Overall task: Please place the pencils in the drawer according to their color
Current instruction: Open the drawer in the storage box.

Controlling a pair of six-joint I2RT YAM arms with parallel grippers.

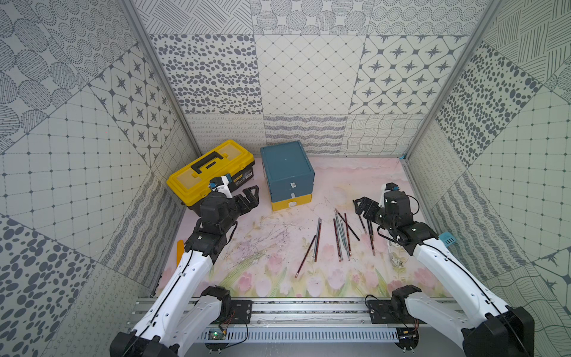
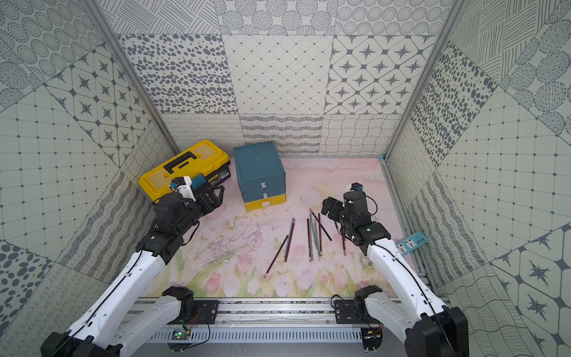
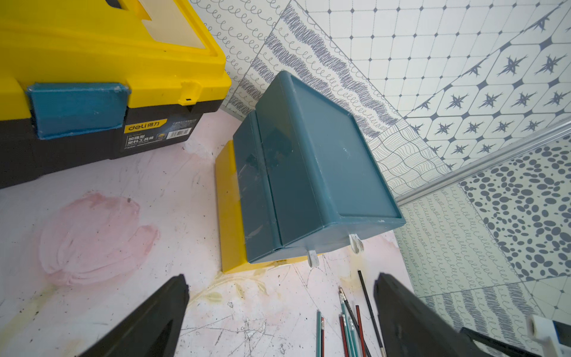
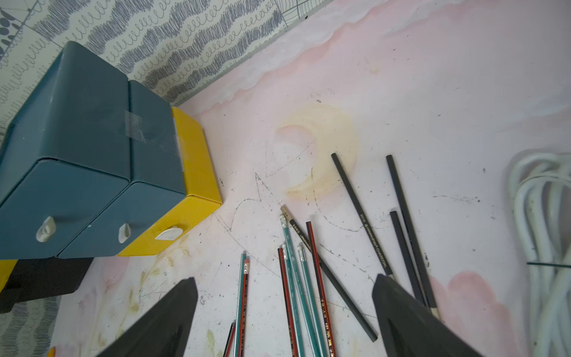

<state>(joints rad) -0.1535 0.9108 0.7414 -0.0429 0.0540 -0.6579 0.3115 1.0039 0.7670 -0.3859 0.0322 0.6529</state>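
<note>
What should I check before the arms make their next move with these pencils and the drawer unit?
1. Left hand open, empty: ok.
2. Right hand open, empty: ok.
3. Drawer unit has a drawer open: not ok, all three shut.
4. Pencils lying singly: not ok, several touch or cross.
5. White cable apart from pencils: ok.

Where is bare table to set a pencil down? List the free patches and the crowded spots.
Free: the stretch of table between the toolbox, the drawer cabinet and the pencils; also the back corner right of the cabinet, by the wall. Crowded: the pencils' spread, with the white cable beside it.
</note>
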